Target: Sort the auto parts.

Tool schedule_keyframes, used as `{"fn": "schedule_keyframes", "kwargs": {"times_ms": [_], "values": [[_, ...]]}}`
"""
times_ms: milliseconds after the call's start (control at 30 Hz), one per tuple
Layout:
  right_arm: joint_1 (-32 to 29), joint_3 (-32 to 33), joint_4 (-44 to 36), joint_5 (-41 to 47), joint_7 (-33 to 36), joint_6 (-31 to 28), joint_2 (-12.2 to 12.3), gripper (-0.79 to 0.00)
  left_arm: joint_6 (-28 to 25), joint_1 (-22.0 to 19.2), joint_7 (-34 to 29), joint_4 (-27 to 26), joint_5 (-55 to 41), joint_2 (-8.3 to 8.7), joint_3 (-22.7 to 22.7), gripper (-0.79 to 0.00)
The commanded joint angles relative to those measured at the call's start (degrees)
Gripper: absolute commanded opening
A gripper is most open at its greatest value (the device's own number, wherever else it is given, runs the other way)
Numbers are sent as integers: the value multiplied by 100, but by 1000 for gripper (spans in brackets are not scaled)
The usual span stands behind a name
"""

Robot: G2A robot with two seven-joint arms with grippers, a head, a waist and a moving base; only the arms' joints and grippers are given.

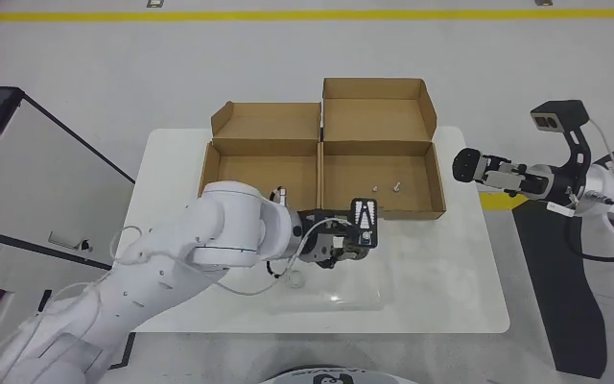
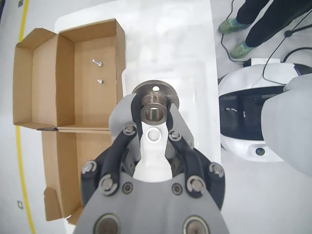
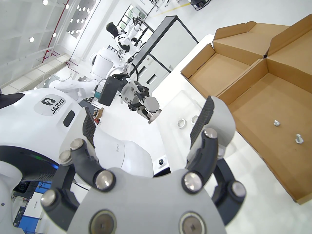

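My left gripper (image 2: 153, 101) is shut on a metal flanged hub (image 2: 155, 93) and holds it above a clear tray (image 2: 187, 81). A silver ring (image 2: 153, 135) lies in the tray right under it. From the top, the left gripper (image 1: 338, 250) hangs over the table's middle, just in front of the boxes. The right wrist view shows the hub (image 3: 155, 116) in that gripper, with two rings (image 3: 181, 123) in the tray beside it. Two bolts (image 1: 384, 184) lie in the right cardboard box (image 1: 422, 187). My right gripper (image 3: 146, 125) is open and holds nothing; it hovers off the table's right edge (image 1: 464, 165).
The left cardboard box (image 1: 264, 173) stands beside the right one at the table's back, both with lids folded open. The white table (image 1: 451, 278) has free surface to the right of the tray. A dark cabinet (image 1: 38, 182) stands at the left.
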Motion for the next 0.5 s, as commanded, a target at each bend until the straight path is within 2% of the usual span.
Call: {"fn": "schedule_keyframes", "kwargs": {"times_ms": [0, 200, 467], "values": [[0, 0, 0, -1, 0, 0, 0, 0, -220, 212, 425, 44, -81, 53, -217, -785], [0, 0, 0, -1, 0, 0, 0, 0, -957, 801, 1753, 204, -92, 171, -769, -785], [0, 0, 0, -1, 0, 0, 0, 0, -1534, 1334, 3434, 418, 78, 211, -1260, -785]]}}
